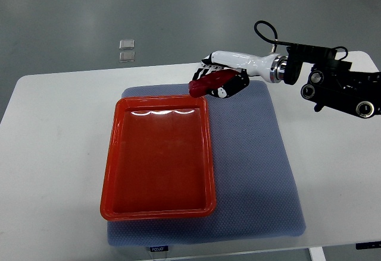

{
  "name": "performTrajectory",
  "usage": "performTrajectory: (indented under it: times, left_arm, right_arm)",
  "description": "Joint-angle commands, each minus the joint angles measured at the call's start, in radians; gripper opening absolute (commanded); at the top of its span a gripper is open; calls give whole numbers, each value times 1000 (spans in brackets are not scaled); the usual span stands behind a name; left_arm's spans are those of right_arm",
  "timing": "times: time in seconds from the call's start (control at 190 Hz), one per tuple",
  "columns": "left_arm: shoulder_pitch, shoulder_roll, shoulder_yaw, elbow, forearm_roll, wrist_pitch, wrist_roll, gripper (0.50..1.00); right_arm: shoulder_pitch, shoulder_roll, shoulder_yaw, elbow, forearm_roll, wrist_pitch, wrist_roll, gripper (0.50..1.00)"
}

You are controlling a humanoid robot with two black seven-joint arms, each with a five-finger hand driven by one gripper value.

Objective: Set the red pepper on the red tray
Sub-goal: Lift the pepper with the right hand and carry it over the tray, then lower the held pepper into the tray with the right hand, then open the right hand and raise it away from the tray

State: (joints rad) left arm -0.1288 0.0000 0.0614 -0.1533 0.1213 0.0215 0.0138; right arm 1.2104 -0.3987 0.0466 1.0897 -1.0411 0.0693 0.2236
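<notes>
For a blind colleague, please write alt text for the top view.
The right hand holds a red pepper just beyond the far edge of an empty red tray, which lies on a blue-grey mat on a white table.

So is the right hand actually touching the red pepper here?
Touching. The top view shows the right hand with fingers wrapped around the red pepper, carried near the far right corner of the red tray.

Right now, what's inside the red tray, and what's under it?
Nothing inside the red tray; the red pepper is in the right hand past its far right corner. A blue-grey mat lies under it; the tray covers what's beneath.
</notes>
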Motion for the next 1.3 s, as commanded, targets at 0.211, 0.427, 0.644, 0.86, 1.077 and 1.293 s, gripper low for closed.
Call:
performTrajectory:
  times: [0.211, 0.427, 0.644, 0.86, 1.077, 1.293]
  left_arm:
    - [0, 0, 0, 0, 0, 0, 0, 1000]
    - [0, 0, 0, -2, 0, 0, 0, 1000]
    - [0, 0, -2, 0, 0, 0, 0, 1000]
    - [0, 0, -2, 0, 0, 2, 0, 1000]
    - [0, 0, -2, 0, -2, 2, 0, 1000]
    - [0, 0, -2, 1, 0, 2, 0, 1000]
  right_arm:
    - [49, 313, -91, -157, 35, -13, -1, 500]
    - [-8, 399, -111, -264, 32, -16, 0, 500]
    - [-81, 399, -111, -306, 18, -42, 0, 500]
    - [-112, 399, -111, -307, 16, -59, 0, 500]
    - [-123, 399, -109, -312, 19, -75, 2, 629]
    - [-127, 399, -102, -320, 23, -79, 6, 787]
